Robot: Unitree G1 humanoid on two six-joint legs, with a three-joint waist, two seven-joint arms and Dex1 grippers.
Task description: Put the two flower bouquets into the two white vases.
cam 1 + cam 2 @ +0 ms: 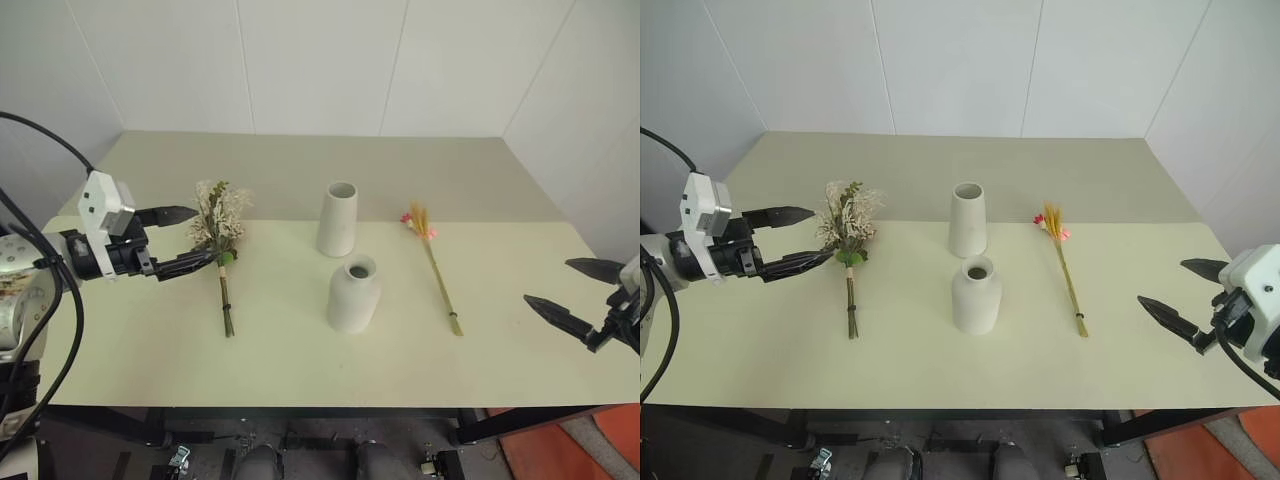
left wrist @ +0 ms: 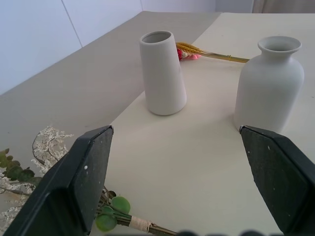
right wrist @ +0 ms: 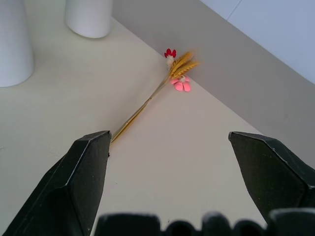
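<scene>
Pale cream table against white panelled walls. Centre: taller vase far, shorter vase near. Bushy bouquet lying left, beside left gripper, spread wide, empty. Golden sprig lying right; right gripper at right edge, spread wide, empty.

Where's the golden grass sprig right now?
The golden grass sprig lies flat on the table, right of both white vases.
</scene>
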